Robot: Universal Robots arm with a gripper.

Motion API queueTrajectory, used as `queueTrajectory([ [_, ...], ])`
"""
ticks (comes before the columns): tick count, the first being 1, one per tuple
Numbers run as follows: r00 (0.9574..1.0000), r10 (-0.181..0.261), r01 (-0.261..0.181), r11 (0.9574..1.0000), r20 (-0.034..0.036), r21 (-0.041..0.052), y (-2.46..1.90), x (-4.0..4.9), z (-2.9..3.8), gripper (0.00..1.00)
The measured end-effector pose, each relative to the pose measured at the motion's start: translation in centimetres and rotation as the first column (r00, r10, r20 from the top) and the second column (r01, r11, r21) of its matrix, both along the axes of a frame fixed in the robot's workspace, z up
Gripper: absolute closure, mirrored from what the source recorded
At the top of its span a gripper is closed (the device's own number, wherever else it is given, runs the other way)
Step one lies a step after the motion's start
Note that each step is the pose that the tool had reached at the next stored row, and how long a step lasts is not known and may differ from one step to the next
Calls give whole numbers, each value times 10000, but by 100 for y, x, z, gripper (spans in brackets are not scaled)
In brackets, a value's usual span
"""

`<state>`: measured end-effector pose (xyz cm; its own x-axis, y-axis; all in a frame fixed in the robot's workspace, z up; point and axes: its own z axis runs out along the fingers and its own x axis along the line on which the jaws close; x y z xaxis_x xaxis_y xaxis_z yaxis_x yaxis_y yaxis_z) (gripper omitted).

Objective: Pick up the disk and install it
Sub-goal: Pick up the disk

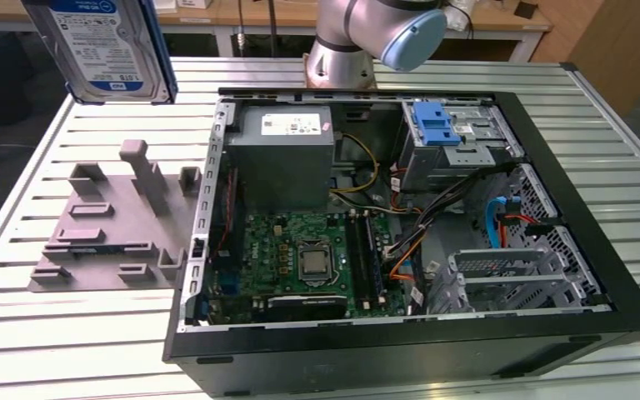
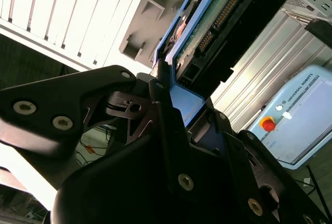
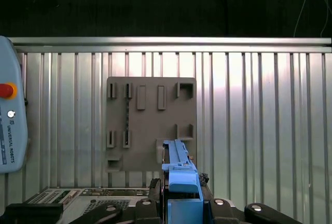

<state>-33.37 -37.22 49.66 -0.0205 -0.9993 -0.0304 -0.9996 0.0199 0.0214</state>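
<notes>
Right now we have the jaws closed on the disk (image 1: 109, 50), gripping it by its blue frame (image 2: 189, 99) at one end. Our read is that this keeps the clamp load off the label and the circuit board (image 2: 205, 24).

- The disk hangs upright, label toward the exterior camera. It is high off the desk (image 1: 53, 333), outside the computer case (image 1: 409, 350) and off its far corner on the exterior view's left.
- That height looks chosen to clear the case wall and the posts of the grey fixture (image 1: 109, 233), which sits just beside the case.
- The drive cage (image 1: 453, 133) with the blue latch sits inside the case, at the far corner on the exterior view's right, well apart from the disk.
- The arm (image 1: 353, 42) rises just behind the case's far wall.
- We judge the tool points straight down, because the first wrist view shows the fixture flat-on with the disk edge-on between the jaws.
</notes>
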Motion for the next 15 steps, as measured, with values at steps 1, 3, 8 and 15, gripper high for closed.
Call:
queueTrajectory([
  [1, 10000, 0, 0, 10000, 0, 0, 0, 4, 0, 64],
  [3, 10000, 1, -1, 10000, 1, 0, 0, 14, 0, 64],
  [8, 10000, 1, -1, 10000, 0, 0, 0, 46, 0, 64],
  [15, 10000, 0, 0, 10000, 1, 1, 0, 61, 0, 64],
])
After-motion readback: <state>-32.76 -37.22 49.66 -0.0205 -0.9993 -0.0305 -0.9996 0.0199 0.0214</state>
